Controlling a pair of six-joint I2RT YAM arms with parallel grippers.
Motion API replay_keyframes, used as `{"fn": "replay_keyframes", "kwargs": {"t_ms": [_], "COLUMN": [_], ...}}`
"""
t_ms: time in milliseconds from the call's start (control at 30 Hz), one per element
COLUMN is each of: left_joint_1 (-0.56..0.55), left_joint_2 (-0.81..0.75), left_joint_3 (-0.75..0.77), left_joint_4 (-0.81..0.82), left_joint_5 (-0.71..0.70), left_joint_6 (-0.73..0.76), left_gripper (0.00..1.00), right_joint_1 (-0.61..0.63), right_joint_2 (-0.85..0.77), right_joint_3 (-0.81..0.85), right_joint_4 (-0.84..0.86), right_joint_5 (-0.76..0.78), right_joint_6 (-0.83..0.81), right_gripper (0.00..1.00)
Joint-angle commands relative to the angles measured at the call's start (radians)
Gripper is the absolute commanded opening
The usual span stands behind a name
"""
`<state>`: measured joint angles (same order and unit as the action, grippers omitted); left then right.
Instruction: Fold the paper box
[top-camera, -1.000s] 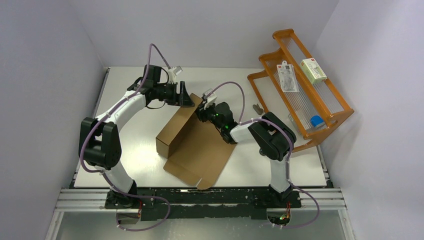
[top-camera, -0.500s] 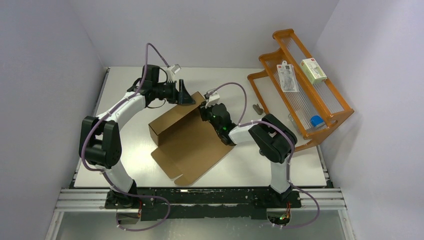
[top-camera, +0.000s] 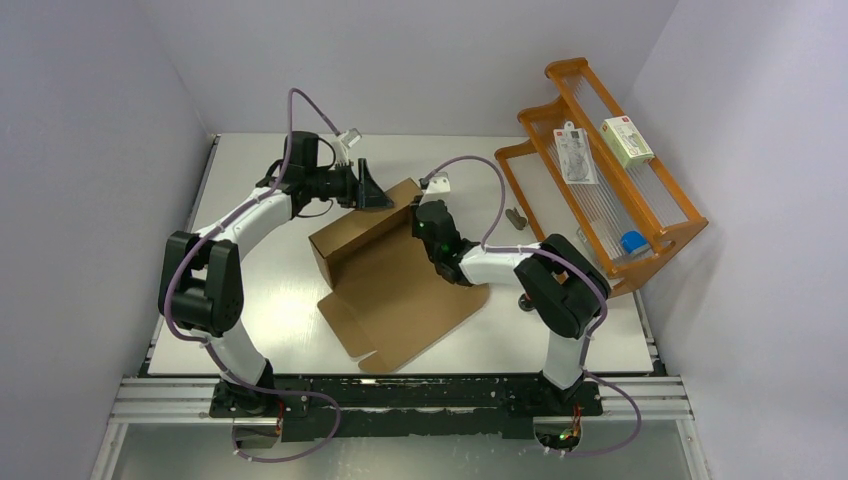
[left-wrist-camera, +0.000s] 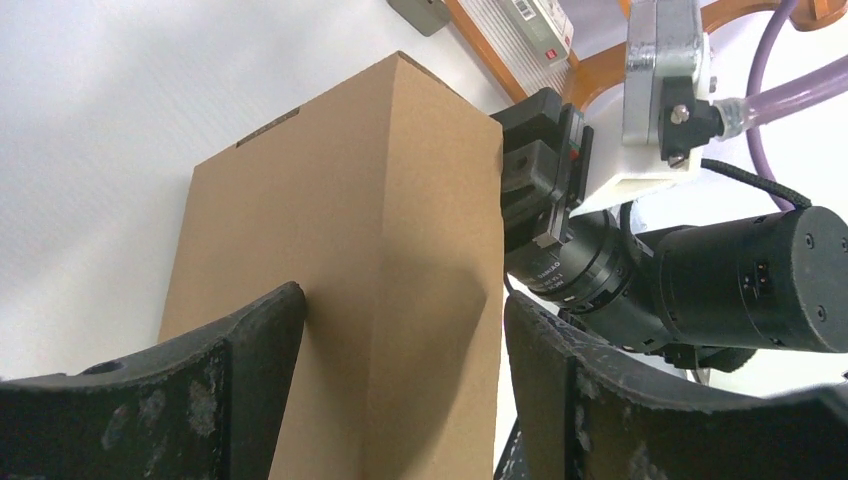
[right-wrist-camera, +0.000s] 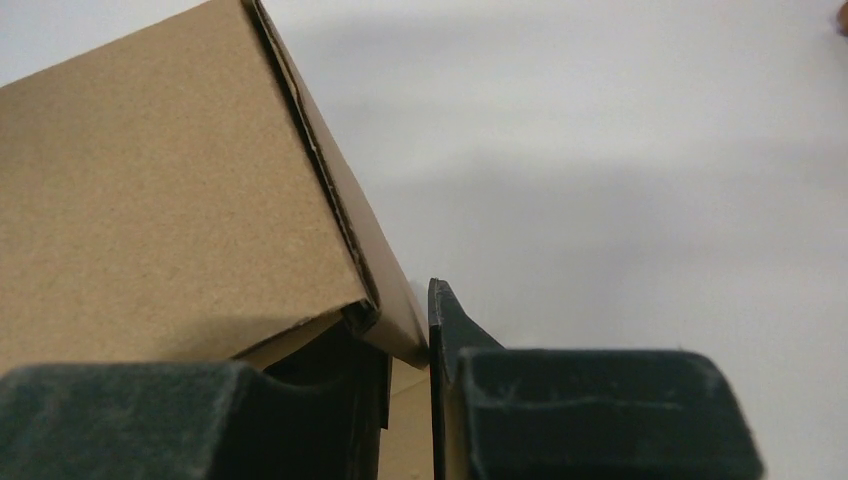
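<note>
The paper box (top-camera: 400, 285) is a brown cardboard sheet lying mid-table with one long wall (top-camera: 360, 228) folded upright. My left gripper (top-camera: 376, 193) is open at the far end of that wall. In the left wrist view the wall (left-wrist-camera: 340, 250) fills the space between its spread fingers (left-wrist-camera: 230, 370). My right gripper (top-camera: 420, 212) is shut on the wall's end flap. In the right wrist view the flap's edge (right-wrist-camera: 395, 320) is pinched between its fingers (right-wrist-camera: 590, 410). The right gripper also shows in the left wrist view (left-wrist-camera: 540, 190).
An orange rack (top-camera: 655, 215) stands at the right edge with a white-and-green carton (top-camera: 627, 140), a blister pack (top-camera: 574, 152) and a blue item (top-camera: 632, 242). A small grey object (top-camera: 516, 216) lies on the table near the rack.
The box has swung round on the table, its upright wall turning and its flat part shifting right. My right gripper moved a little farther back with the flap. The left gripper barely moved.
</note>
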<state>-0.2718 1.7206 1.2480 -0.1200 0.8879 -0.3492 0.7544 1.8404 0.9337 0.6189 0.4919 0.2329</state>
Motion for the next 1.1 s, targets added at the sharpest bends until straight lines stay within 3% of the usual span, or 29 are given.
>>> {"fn": "replay_keyframes", "kwargs": {"t_ms": [0,100,267,600,800,1067], "left_joint_1": [-0.016,-0.016,-0.016,-0.015,-0.015,-0.015], "left_joint_2": [-0.014,-0.021,-0.021,-0.061,-0.107,-0.221], "left_joint_3": [-0.031,-0.04,-0.022,0.046,0.072,0.084], "left_joint_4": [-0.029,-0.009,-0.057,-0.237,-0.295,-0.337], "left_joint_5": [0.145,0.157,0.12,-0.107,-0.253,-0.433], "left_joint_6": [-0.071,-0.087,-0.052,0.071,0.115,0.157], "left_gripper": [0.75,0.75,0.75,0.77,0.78,0.8], "right_joint_1": [-0.018,-0.02,-0.022,-0.027,-0.036,-0.082], "right_joint_2": [-0.018,-0.004,-0.02,-0.078,-0.149,-0.32], "right_joint_3": [0.083,0.102,0.026,-0.041,-0.092,-0.171], "right_joint_4": [-0.122,-0.162,-0.024,0.033,0.021,-0.116], "right_joint_5": [0.182,0.193,0.078,-0.059,-0.11,-0.095], "right_joint_6": [0.076,0.09,0.04,-0.012,-0.051,-0.012], "right_gripper": [0.16,0.17,0.26,0.4,0.58,0.84]}}
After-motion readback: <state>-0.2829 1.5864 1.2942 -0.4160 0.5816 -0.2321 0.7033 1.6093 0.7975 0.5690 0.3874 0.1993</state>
